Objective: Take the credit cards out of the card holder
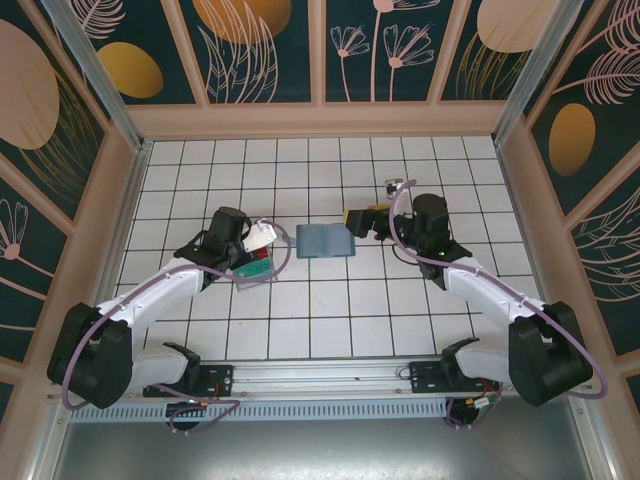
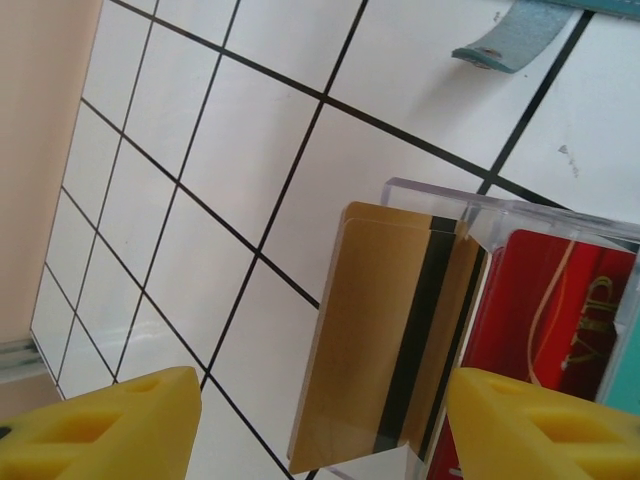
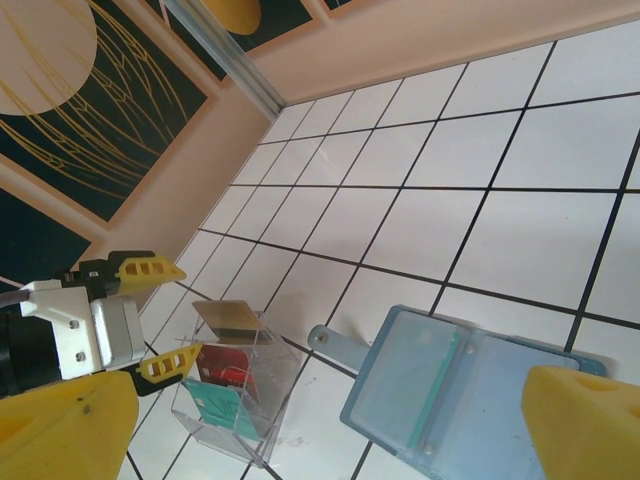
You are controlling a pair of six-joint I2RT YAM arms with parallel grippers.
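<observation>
Nearly done, I judge: the yellow card and red card stand in the clear tray, the card holder lies open mid-table, and the left gripper is part open and the right gripper gapes wide, both holding nothing.

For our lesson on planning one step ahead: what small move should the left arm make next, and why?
Probably lift the left gripper straight back from the clear tray. Its fingers stand open and apart from the gold card, which already leans in the tray beside the red card, so nothing is left to hold there.
</observation>
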